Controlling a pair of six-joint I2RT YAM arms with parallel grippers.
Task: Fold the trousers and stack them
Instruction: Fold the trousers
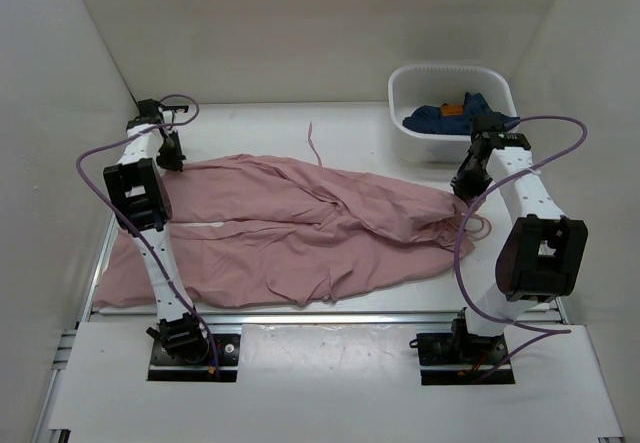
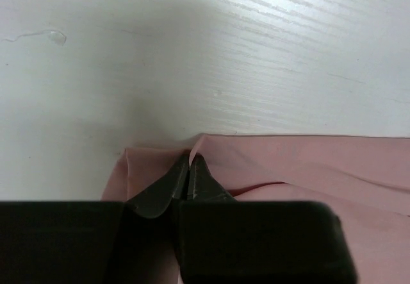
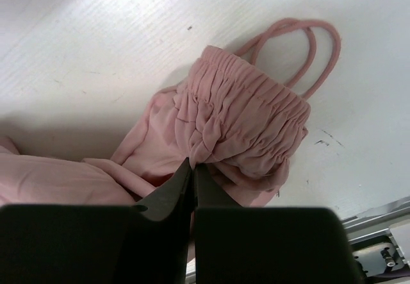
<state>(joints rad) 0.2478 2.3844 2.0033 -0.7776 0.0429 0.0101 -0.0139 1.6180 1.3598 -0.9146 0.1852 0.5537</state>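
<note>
Top view: trousers point(image 1: 300, 228) spread flat and wrinkled across the table point(image 1: 260, 128), legs running toward the left arm, waist end toward the right arm. Left gripper point(image 1: 172, 158) is down on the far corner of a leg end, the rest of the fabric to its right and nearer the bases. Right gripper point(image 1: 465, 191) is above the table, holding the bunched waist end, fabric stretching away to its left. A thin drawstring end point(image 1: 315, 143) lies on bare table beyond the cloth. White bin point(image 1: 400, 93) sits past the right gripper, navy garment point(image 1: 440, 118) inside it.

Left wrist: left gripper point(image 2: 189, 160) fingers pressed together, pinching the pink leg edge, which puckers up at the tips. Fabric runs off to the right of the fingers and under them; bare table ahead.

Right wrist: right gripper point(image 3: 192, 167) closed, tips clamped on the gathered waistband point(image 3: 250, 111), which bulges just ahead and right of the fingers. Drawstring loop point(image 3: 307, 47) lies on the table beyond the waistband. More pink fabric to the left of the fingers.
</note>
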